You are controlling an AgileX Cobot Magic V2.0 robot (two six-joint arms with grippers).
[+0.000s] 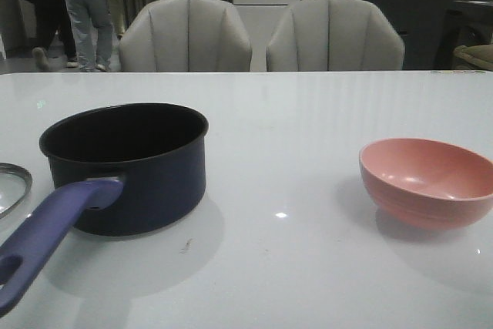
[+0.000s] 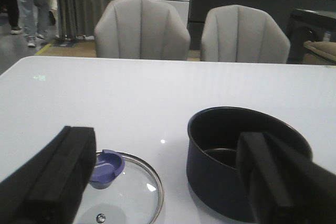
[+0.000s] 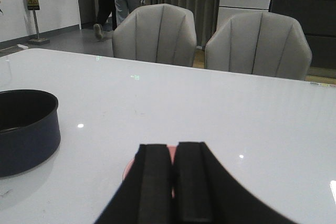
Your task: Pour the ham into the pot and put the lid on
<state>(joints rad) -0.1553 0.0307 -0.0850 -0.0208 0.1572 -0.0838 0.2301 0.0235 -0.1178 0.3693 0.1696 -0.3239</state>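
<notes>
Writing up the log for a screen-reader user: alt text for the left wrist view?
The left gripper, fingers spread wide open, frames a glass lid with a purple knob lying on the white table beside a dark navy pot. Two grey chairs stand behind the table.

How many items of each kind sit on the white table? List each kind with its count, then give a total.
Pot: 1
Lid: 1
Pink bowl: 1
Total: 3
No ham is visible in the bowl or the pot from these views.
</notes>
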